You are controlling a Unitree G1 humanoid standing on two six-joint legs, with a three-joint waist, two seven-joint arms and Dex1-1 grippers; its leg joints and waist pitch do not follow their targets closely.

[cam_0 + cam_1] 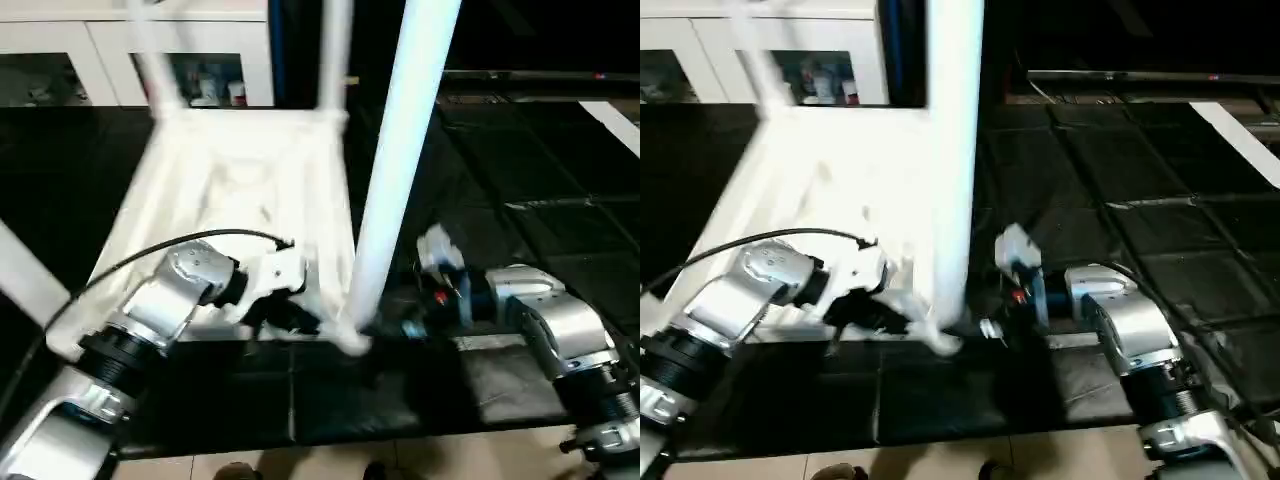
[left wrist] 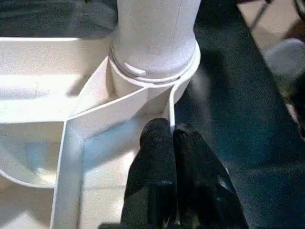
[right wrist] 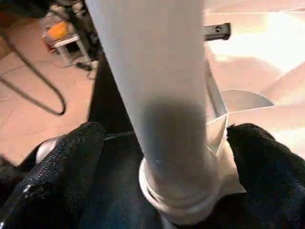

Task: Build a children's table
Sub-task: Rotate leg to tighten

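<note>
- The children's table top (image 1: 250,190) lay upside down on the black-covered work table (image 1: 520,200), ribbed underside up, near the centre of the head view. That placing left its round corner sockets open to take the legs.
- A long white tapered leg (image 1: 400,170) stood in the near corner socket (image 2: 155,71), at about 5 o'clock on the top, and rose toward 12 o'clock out of the picture.
- Two more legs stood at the far corners, one at about 11 o'clock (image 1: 160,60) and one at about 1 o'clock (image 1: 335,55). What appeared to be a fourth leg (image 1: 30,275) slanted in at 9 o'clock, though blur made that uncertain.
- The left tool (image 2: 171,138) had its black fingers (image 2: 157,162) pressed together, tips against the top's rim wall just beside the socket, apparently to steady the top.
- The right tool (image 3: 164,143) sat at about 3 o'clock of the near leg, its fingers (image 3: 71,157) spread wide on either side of the leg's base and not clamped on it.
- With the collar sitting close in its socket, that leg looked seated, though that was a judgement.
- A white glass-door cabinet (image 1: 110,50) stood behind at 11 o'clock, apart from the work.
</note>
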